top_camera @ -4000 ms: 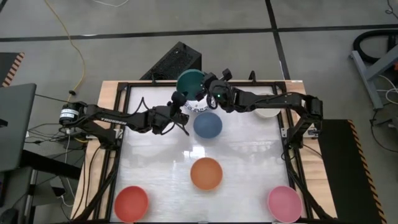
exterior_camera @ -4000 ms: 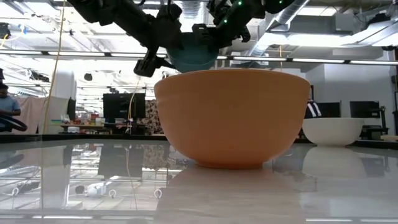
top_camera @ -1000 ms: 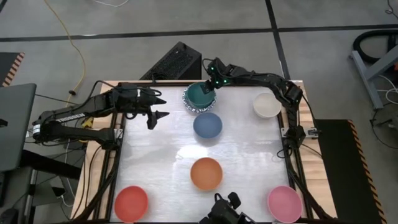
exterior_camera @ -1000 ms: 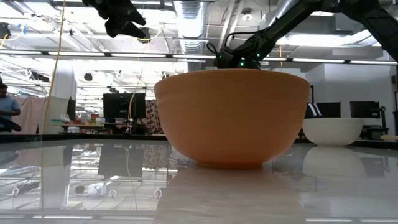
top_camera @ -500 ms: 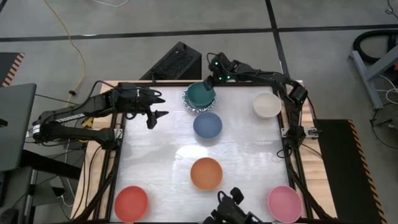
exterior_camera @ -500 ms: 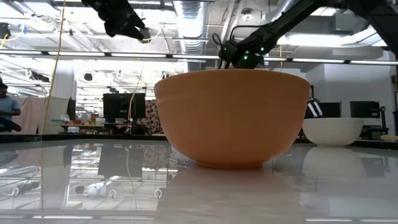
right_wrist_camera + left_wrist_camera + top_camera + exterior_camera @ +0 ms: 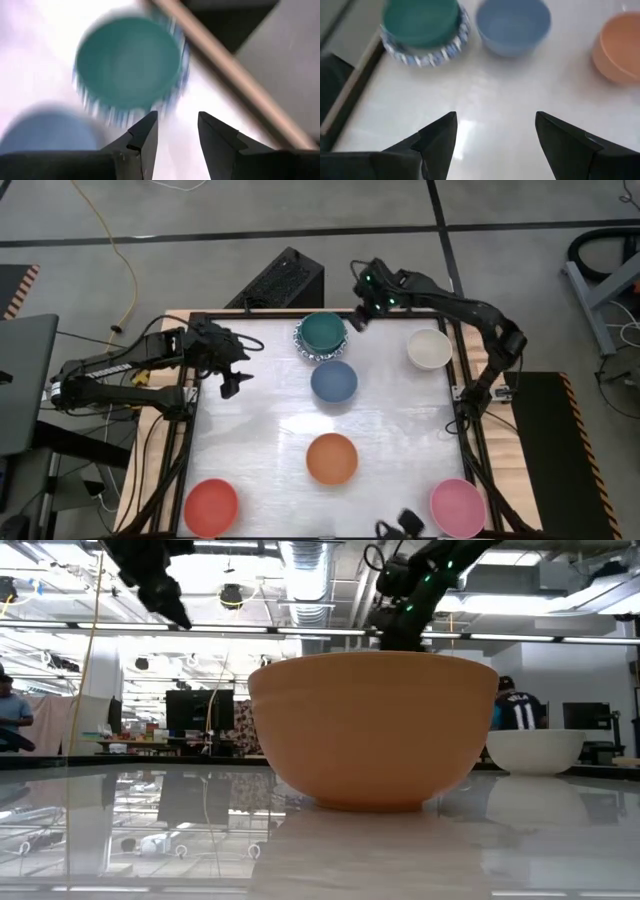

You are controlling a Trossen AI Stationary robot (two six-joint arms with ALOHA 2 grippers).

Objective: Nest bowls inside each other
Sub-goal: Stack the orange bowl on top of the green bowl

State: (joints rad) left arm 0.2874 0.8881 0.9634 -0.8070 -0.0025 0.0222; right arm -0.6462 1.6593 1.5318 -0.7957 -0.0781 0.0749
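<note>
The teal bowl point(image 7: 323, 332) sits nested in a white bowl with a blue-patterned rim point(image 7: 303, 347) at the far edge of the tabletop point(image 7: 390, 430), with the blue bowl point(image 7: 333, 381) just beside it toward the middle; the orange bowl point(image 7: 331, 458), cream bowl point(image 7: 429, 348), red bowl point(image 7: 211, 505) and pink bowl point(image 7: 457, 506) stand well apart. The right end effector point(image 7: 357, 318) hangs just beside the teal bowl over the far edge, fingers apart and holding nothing. The left end effector point(image 7: 231, 381) hovers near the left frame rail, fingers wide apart and empty. The bowls look rigid, light and glossy, probably slippery and liable to chip, so a pinch across the rim wall seems the best hold. There is open room around the middle bowls, while the 2 stacked ones sit close to the frame
</note>
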